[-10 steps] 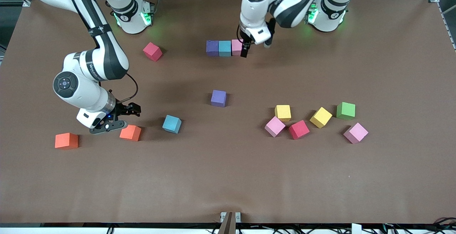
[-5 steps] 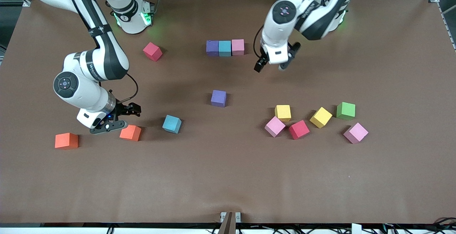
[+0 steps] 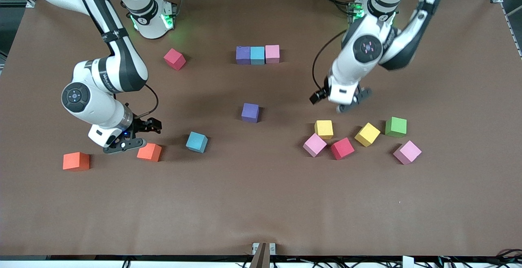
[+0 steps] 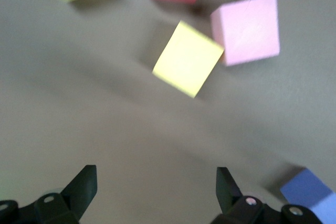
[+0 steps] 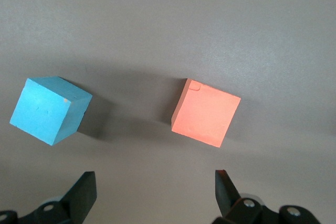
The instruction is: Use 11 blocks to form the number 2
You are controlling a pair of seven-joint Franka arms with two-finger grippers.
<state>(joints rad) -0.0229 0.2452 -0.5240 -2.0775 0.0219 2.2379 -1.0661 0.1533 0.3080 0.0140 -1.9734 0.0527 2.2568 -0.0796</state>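
The front camera sits high, facing the arm bases, and takes in the whole surface (image 3: 261, 202). The left wrist camera looks down close past the left gripper (image 4: 156, 182) at a yellow block (image 4: 187, 59) and pink block (image 4: 245, 28), both shared with the front view (image 3: 324, 129) (image 3: 314, 145); motion blur makes that match probable, not certain. The right wrist camera looks down past the right gripper (image 5: 155, 187) at an orange block (image 5: 206, 113) and blue block (image 5: 48, 109), also in the front view (image 3: 149, 152) (image 3: 197, 142).

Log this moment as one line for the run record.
row: purple, blue, pink matte cubes touching | left tool: open, empty, over table beside yellow cube | right tool: open, empty, beside orange cube
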